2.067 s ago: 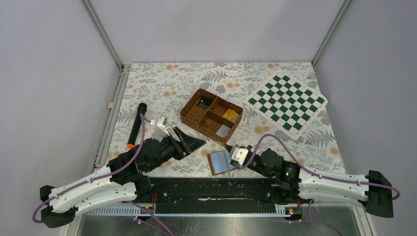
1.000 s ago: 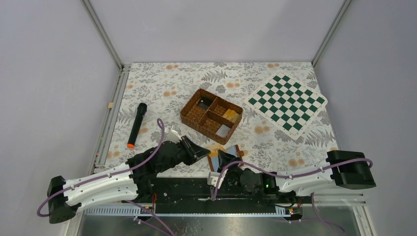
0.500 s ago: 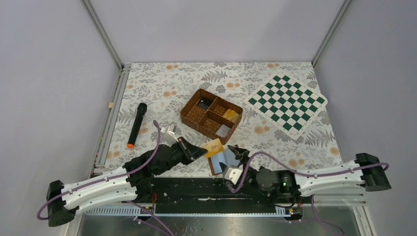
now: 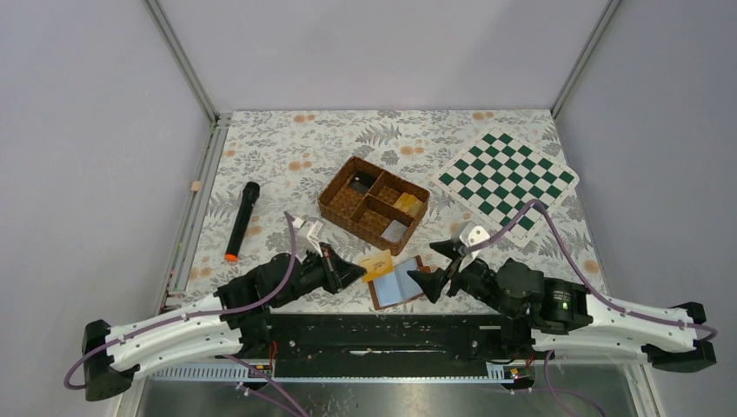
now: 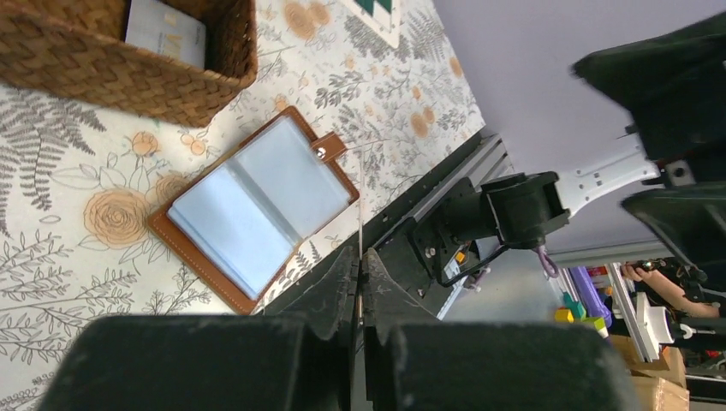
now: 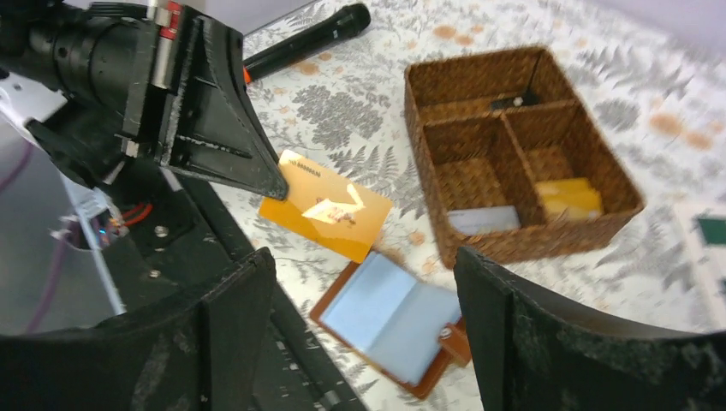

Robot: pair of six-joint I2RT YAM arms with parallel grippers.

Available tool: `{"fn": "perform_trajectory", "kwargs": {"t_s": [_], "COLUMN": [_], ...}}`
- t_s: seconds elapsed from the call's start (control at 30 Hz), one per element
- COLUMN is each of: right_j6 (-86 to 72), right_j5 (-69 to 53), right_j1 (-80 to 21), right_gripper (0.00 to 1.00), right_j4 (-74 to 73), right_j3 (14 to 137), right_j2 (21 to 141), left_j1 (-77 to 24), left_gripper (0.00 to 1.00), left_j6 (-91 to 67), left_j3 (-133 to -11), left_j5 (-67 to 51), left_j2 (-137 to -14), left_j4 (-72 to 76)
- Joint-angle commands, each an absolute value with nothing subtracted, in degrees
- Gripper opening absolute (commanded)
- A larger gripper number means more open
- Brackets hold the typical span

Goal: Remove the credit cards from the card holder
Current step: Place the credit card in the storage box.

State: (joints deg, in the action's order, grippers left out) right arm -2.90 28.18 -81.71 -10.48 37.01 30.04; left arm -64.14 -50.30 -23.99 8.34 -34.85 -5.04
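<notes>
Our left claw (image 4: pixel 358 271) has just snapped shut, and our right claw (image 4: pixel 433 266) has just sprung open and pulled away to the right. So the card (image 4: pixel 377 263) has gone from one claw to the other. This card is now out of the holder (image 4: pixel 401 283). We think the next job is to put it down somewhere.

The left claw is shut tight on one edge of the yellow card. In the right wrist view the card sticks out flat from the claw tips, near the middle of the frame. In the left wrist view we see it only as a thin line.

The right claw holds nothing and touches nothing. Its jaws stand wide apart, just right of the holder, in the lower middle of the top view.

The holder lies open on the table (image 4: pixel 261 148), blue-grey side up, just below and right of the card. We cannot tell if more cards are inside.

Above it sits the basket (image 4: pixel 324 201), with a second card (image 4: pixel 407 202) in its right box.
</notes>
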Motion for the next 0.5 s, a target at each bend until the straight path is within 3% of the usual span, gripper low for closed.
{"fn": "perform_trajectory", "kwargs": {"t_s": [0.0, 0.2, 0.33, 0.47], "right_j6": [-18.9, -17.9, -17.3, -16.0], "right_j5": [16.6, -0.9, -3.1, -9.0], "right_j1": [-77.7, -74.2, -73.6, -71.0], "right_gripper": [0.82, 0.68, 0.56, 0.56], "right_j4": [-15.5, -24.5, -25.7, -26.3], "right_j3": [39.0, 49.1, 51.7, 51.2], "right_j2": [32.5, 39.7, 40.5, 42.8], "left_j1": [-64.0, -63.9, -63.9, -63.9], "left_gripper": [0.0, 0.0, 0.0, 0.0], "left_j6": [-45.1, -37.6, -36.6, -37.4], "left_j3": [-23.7, -30.2, -32.5, -31.6], "left_j5": [5.6, -4.4, -14.0, -20.7], "left_j2": [-30.5, -32.5, -36.6, -39.5], "left_j4": [0.9, -7.8, -10.1, -6.4]}}
